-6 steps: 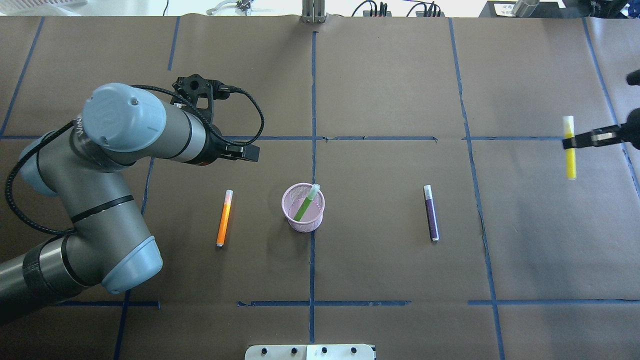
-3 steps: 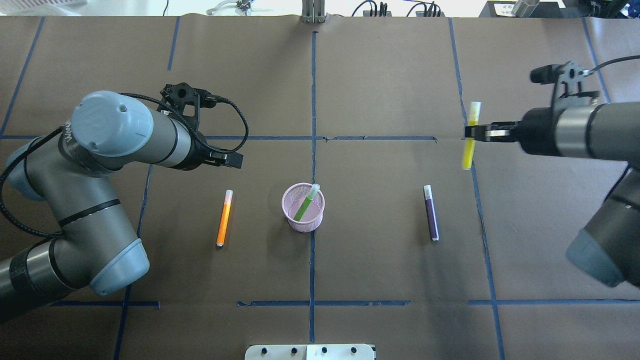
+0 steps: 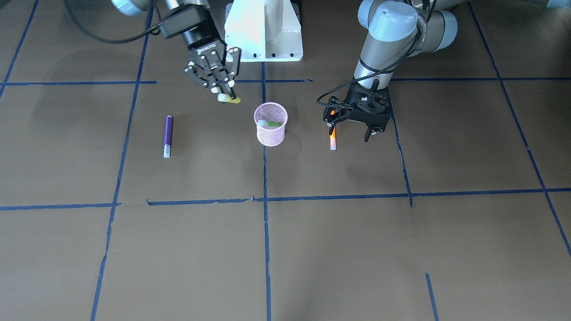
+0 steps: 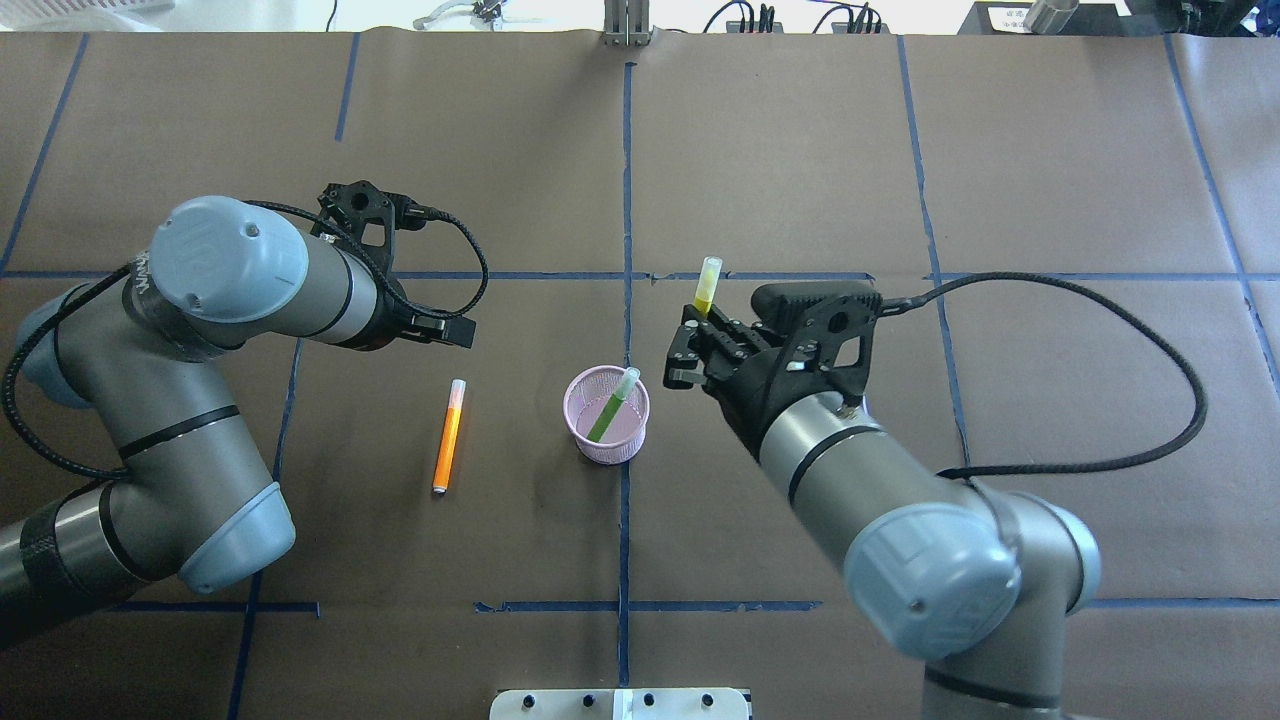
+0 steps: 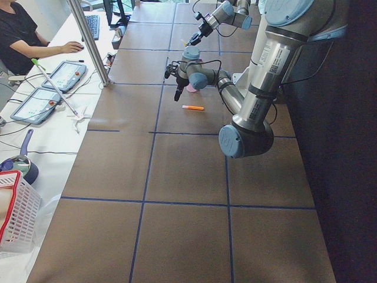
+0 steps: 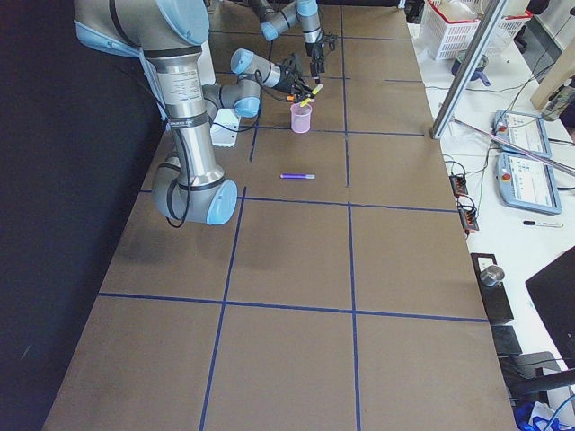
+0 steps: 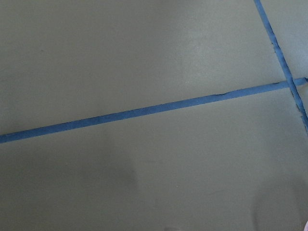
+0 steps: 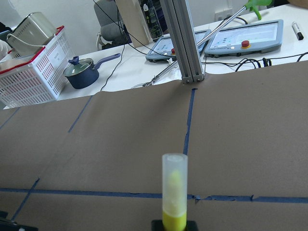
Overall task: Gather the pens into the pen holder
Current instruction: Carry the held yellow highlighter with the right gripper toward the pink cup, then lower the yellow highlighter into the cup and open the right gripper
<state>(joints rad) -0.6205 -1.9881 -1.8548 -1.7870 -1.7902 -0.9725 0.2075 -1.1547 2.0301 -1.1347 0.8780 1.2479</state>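
Note:
The pink mesh pen holder [image 4: 607, 415] stands at mid table, also in the front view [image 3: 271, 124], with a green pen [image 4: 612, 405] leaning inside. My right gripper [image 4: 696, 325] is shut on a yellow pen [image 4: 706, 288], held in the air just right of the holder; the pen shows at the bottom of the right wrist view [image 8: 174, 192]. The orange pen [image 4: 449, 436] lies left of the holder. My left gripper [image 3: 350, 130] is open, hovering over the orange pen's [image 3: 333, 139] far end. The purple pen [image 3: 168, 136] lies on the table, hidden under my right arm in the overhead view.
Blue tape lines [image 4: 626, 200] cross the brown paper. The robot's white base [image 3: 263, 31] stands at the table's near edge. A person [image 5: 23, 35] sits at a side bench with control panels [image 5: 62, 73]. A white basket [image 8: 33, 72] and a pot [image 8: 82, 74] stand beyond the table.
My right arm has swung in from the table's right edge to beside the holder, carrying the yellow pen. My left gripper has drifted a little left and nearer, toward the orange pen.

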